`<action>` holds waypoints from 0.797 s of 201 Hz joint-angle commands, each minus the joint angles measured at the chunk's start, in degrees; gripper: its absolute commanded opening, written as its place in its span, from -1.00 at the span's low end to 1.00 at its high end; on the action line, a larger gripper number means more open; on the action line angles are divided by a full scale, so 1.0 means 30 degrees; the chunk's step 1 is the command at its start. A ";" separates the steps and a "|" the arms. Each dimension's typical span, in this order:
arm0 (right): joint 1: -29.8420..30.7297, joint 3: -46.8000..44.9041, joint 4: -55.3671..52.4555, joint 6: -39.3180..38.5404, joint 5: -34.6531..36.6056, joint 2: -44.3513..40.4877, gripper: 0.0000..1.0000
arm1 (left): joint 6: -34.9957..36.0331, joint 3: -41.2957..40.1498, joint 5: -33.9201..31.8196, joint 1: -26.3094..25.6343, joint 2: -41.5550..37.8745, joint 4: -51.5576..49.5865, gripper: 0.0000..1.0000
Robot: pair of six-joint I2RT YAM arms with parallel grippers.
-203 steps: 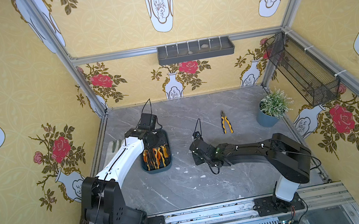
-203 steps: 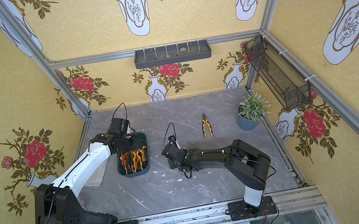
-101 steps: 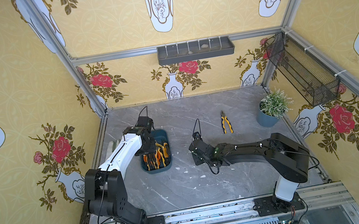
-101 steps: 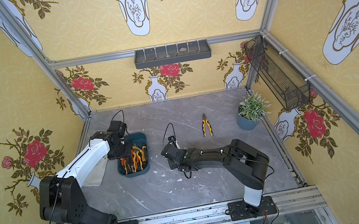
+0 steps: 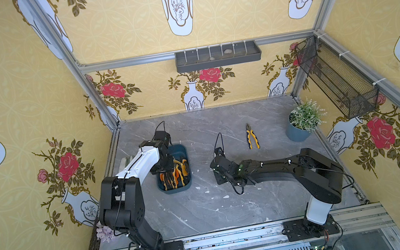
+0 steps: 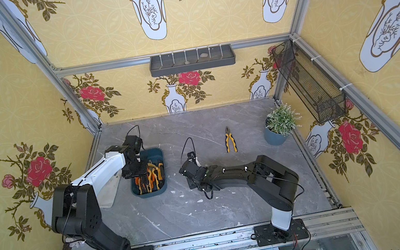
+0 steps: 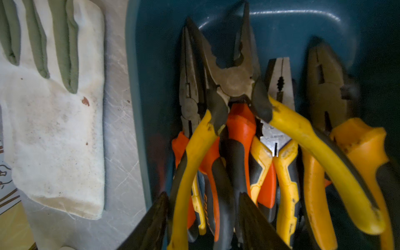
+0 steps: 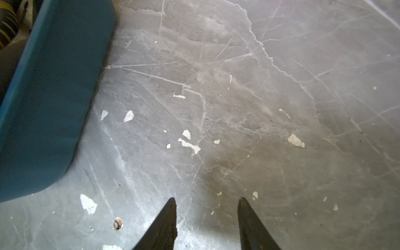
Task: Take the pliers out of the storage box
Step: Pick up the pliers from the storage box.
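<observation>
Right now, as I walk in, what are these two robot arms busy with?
The left fingers are down in the teal storage box, spread around handles of the pliers piled there, not visibly clamped yet. The right fingers hang open over the grey table beside the box. One yellow-handled pliers already lies out on the table.
</observation>
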 commanded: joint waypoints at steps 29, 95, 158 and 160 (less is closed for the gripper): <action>0.0030 0.0183 -0.0173 -0.0069 0.0463 0.0095 -0.05 | 0.0335 0.0574 0.0330 0.0118 0.0794 0.0013 -0.22; 0.0016 0.0338 -0.0313 -0.0034 0.0445 0.0247 -0.05 | 0.0342 0.0376 0.0663 0.0119 0.0648 0.0095 -0.57; 0.0023 0.0381 -0.0366 0.0003 0.0479 0.0291 -0.05 | 0.0324 0.0411 0.0901 0.0118 0.0750 0.0088 -0.88; 0.0028 0.0372 -0.0383 -0.0001 0.0482 0.0285 -0.05 | 0.0353 0.0406 0.0890 0.0118 0.0735 0.0098 -0.90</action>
